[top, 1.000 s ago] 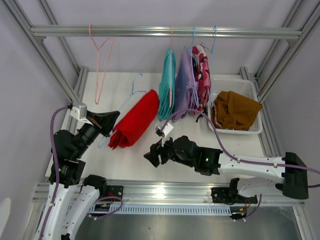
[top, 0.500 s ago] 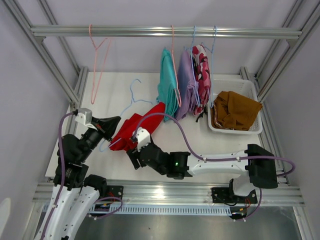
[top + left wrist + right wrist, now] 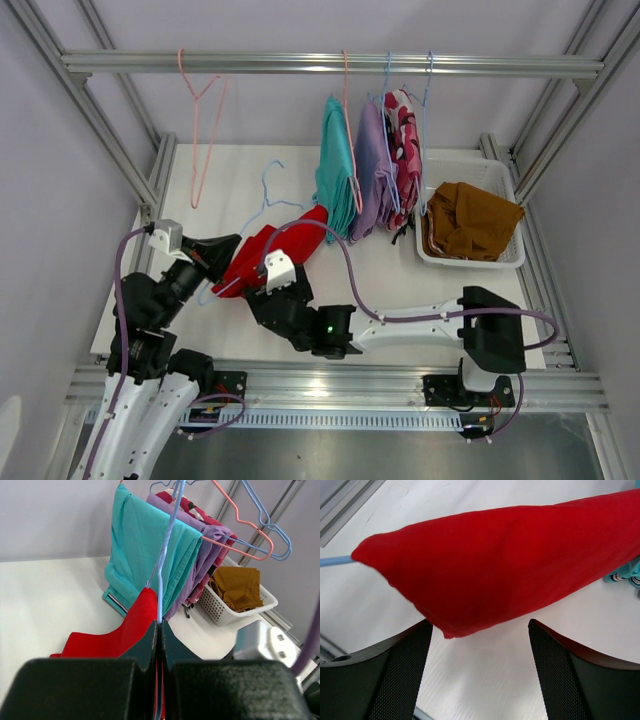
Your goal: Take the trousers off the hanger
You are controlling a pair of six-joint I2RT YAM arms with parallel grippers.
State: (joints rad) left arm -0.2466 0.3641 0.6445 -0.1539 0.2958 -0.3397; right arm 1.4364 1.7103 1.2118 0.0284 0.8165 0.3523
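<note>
The red trousers (image 3: pixel 272 250) hang over a light-blue hanger (image 3: pixel 265 190) that lies tilted above the table at centre-left. My left gripper (image 3: pixel 228 246) is shut on the hanger's wire (image 3: pixel 160 602), with the red cloth (image 3: pixel 127 632) just beyond its fingers. My right gripper (image 3: pixel 262 297) is open and empty just below the near end of the red trousers (image 3: pixel 510 565), with the cloth's lower edge between and above its fingertips; it does not touch them. The teal (image 3: pixel 335 170), lilac (image 3: pixel 370 170) and pink camouflage (image 3: pixel 405 140) trousers hang on hangers from the rail. The mustard-brown pair (image 3: pixel 468 220) lies in the basket.
A white basket (image 3: pixel 500 262) stands at the right back. An empty pink hanger (image 3: pixel 200 120) hangs from the metal rail (image 3: pixel 330 64) at the left. Frame posts stand on both sides. The right arm stretches across the near table.
My right gripper has swung left across the table to the near end of the red trousers. My left gripper has pulled the hanger and red trousers a little nearer.
</note>
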